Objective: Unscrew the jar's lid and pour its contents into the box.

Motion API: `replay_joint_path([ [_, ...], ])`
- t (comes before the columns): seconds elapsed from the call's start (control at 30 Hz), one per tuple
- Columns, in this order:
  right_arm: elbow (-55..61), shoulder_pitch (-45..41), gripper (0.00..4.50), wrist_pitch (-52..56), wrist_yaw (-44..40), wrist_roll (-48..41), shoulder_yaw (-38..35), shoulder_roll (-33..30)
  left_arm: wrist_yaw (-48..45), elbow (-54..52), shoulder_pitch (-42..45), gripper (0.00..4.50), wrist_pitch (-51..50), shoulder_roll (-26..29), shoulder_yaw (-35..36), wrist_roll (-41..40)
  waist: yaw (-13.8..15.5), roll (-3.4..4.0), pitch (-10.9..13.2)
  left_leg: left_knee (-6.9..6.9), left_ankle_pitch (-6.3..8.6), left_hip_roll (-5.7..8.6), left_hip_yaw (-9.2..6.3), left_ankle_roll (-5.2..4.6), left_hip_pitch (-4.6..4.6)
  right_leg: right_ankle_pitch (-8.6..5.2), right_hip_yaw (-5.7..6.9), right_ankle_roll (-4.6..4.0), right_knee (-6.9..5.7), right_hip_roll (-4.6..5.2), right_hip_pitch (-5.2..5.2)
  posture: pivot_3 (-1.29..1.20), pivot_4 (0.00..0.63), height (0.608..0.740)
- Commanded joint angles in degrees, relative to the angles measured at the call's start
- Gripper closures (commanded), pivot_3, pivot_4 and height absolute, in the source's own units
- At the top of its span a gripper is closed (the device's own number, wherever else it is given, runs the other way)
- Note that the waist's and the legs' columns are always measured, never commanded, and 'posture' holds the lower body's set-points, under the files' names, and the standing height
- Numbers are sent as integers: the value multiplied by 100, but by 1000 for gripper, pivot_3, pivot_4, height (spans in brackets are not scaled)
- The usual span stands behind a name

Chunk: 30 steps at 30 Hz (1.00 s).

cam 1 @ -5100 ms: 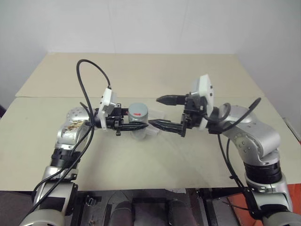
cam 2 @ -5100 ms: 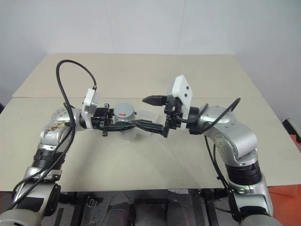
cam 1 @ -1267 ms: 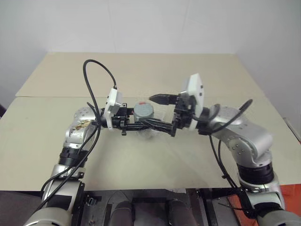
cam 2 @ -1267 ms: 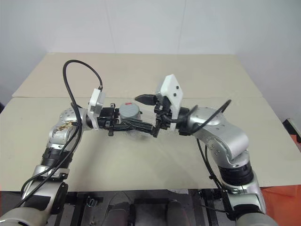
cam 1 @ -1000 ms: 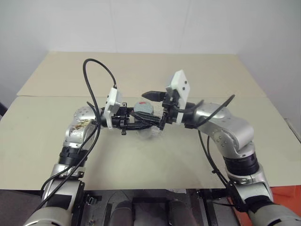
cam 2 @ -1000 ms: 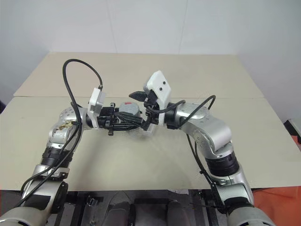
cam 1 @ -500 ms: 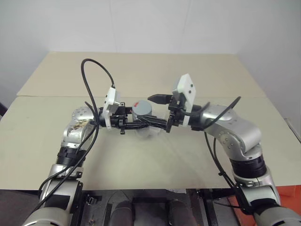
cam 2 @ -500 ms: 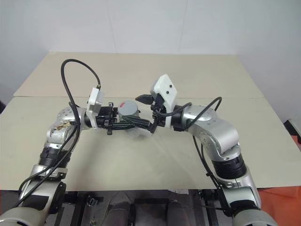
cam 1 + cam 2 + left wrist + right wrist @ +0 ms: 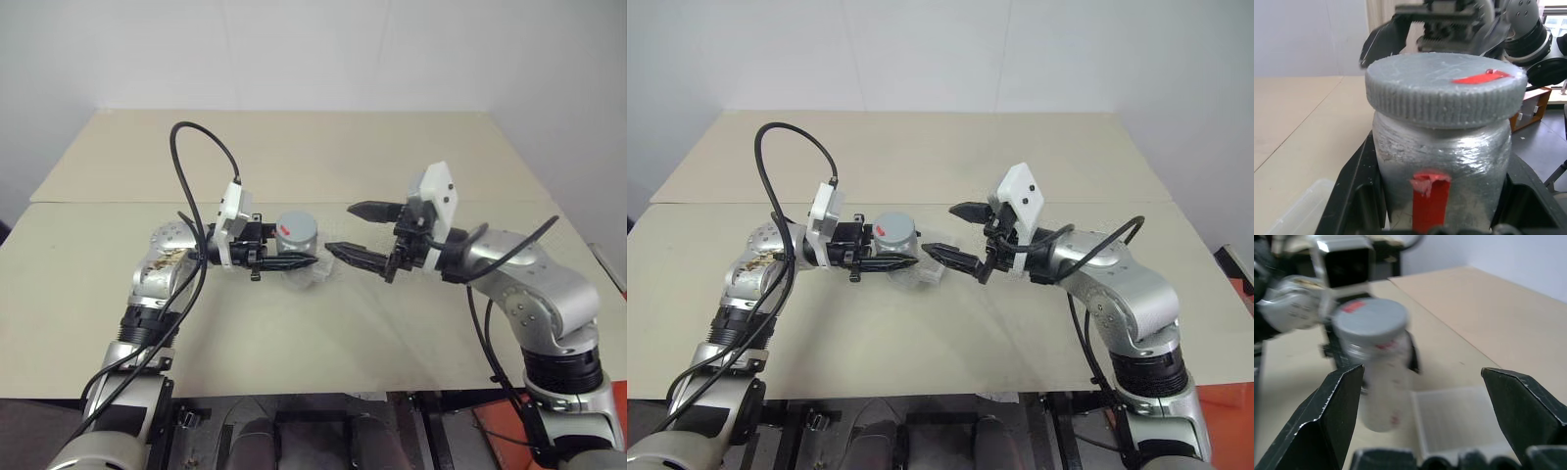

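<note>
The jar (image 9: 296, 238) is standing upright above the middle of the table (image 9: 294, 147), lifted clear of the surface, with the lid (image 9: 1445, 88) sitting on top of it. The left hand (image 9: 284, 262) is clenching the jar's silvery body from the side, its black fingers (image 9: 1354, 196) pressing against both flanks. The left wrist view is showing what the head views are too far off to give: the ribbed edge of the grey lid, a red strip lying on its top face, a second red patch low on the wrapped body, and the lid sitting slightly askew on the rim. The contents are hidden behind the wrapping.

The box (image 9: 1454, 418) is lying on the table just beneath and beside the jar, toward the right arm. In the head views it is reading only as a faint clear shape (image 9: 921, 276) under the jar, while the right wrist view is showing its pale rectangular floor and rounded rim beside the jar's base.

The right hand (image 9: 358, 235) is hovering just beside the jar on the side toward the table's right edge, its fingers (image 9: 1337, 406) spread wide and grasping nothing. The right wrist view is looking between those fingers at the jar and the left hand behind it.
</note>
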<state>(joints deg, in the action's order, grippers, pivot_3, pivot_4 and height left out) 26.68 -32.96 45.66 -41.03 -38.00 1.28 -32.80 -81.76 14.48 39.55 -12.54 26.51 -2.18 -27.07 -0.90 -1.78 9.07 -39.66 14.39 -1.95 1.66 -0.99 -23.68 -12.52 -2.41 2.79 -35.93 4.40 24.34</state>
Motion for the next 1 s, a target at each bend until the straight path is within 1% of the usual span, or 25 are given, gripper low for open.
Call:
replay_joint_path([
  [0.03,339,-199,25,113,66,-394,-181,94,-12,-5,148,2418,140,-33,32,-13,10,0,0,0,0,0,0,0,0,0,0,0,1,0,-1,0,150,740],
  [0.27,328,-701,25,678,707,-423,216,495,-1,-8,148,2418,167,-58,17,12,9,0,0,0,0,-1,-1,0,1,0,1,0,-3,0,0,0,150,740],
  [0.43,166,-1013,25,946,951,-274,449,596,-5,-7,150,2418,169,-53,13,29,12,0,0,-2,0,1,0,0,-3,0,1,0,-5,2,1,0,150,740],
  [0.67,36,-1365,25,1304,1085,-287,555,696,-19,-26,138,2418,149,-58,18,17,17,0,0,-2,0,0,-1,0,-3,0,2,0,-5,1,1,0,150,740],
  [1.0,-24,-1445,25,1424,1066,-278,591,721,1,-66,108,2418,136,-60,24,6,14,0,0,-2,0,0,-1,0,-4,0,3,0,-6,1,1,0,150,740],
])
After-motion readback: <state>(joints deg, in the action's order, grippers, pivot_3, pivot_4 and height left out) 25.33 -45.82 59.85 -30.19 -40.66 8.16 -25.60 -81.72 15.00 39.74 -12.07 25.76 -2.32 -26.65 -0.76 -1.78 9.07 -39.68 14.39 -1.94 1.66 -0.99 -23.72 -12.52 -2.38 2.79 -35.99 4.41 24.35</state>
